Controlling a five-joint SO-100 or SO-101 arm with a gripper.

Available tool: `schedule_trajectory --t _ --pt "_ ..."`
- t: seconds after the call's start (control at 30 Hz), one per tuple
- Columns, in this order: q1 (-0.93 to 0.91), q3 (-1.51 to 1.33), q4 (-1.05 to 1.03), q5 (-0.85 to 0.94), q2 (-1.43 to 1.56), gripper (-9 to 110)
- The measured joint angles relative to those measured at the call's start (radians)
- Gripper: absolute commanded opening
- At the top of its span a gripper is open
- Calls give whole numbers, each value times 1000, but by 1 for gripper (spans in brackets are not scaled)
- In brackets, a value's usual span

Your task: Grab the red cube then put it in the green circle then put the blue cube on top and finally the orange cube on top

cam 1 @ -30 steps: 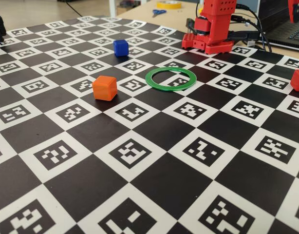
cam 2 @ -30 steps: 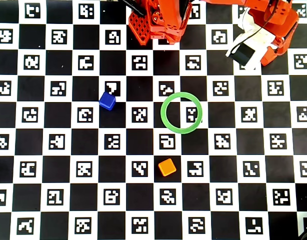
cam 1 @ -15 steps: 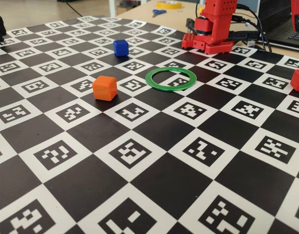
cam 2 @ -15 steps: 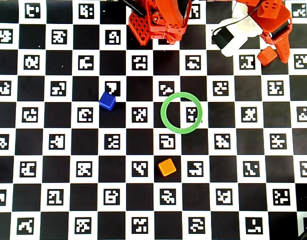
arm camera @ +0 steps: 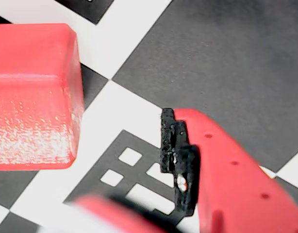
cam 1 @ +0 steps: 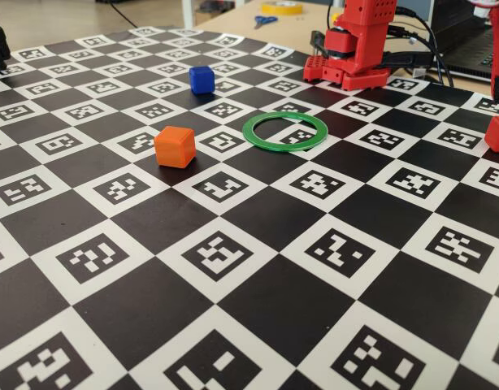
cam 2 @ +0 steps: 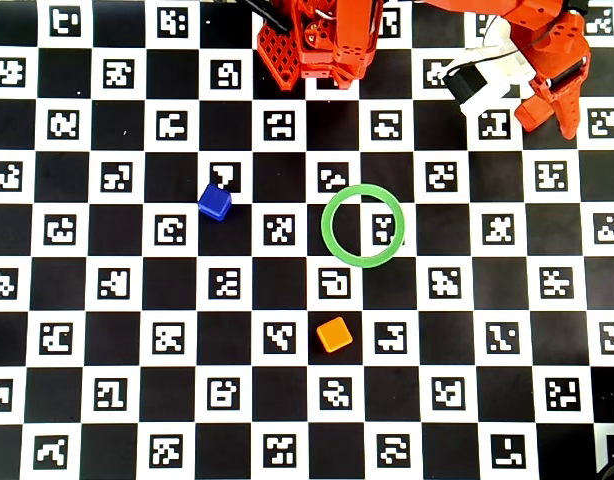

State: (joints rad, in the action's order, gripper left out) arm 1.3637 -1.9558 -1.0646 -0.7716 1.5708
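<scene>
While the claw (cam 2: 553,112) hovers at the far right of the surface (cam 2: 287,420) in the overhead view, its fingers stand apart — the red cube (cam 2: 536,111) sits beside them, ungripped. Green circle (cam 2: 363,225) lies empty mid-surface; blue cube (cam 2: 215,202) well to its left, orange cube (cam 2: 334,334) near side — each apart.

Black-and-white checkered marker mat (cam 1: 258,317) covers the surface | blue-handled scissors (cam 1: 265,20) and yellow tape roll (cam 1: 283,7) on wooden desk behind
</scene>
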Motion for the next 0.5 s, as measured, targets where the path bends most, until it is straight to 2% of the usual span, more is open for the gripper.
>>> schedule_trajectory --t 0.5 --pt "-20 0 86 28 -110 48"
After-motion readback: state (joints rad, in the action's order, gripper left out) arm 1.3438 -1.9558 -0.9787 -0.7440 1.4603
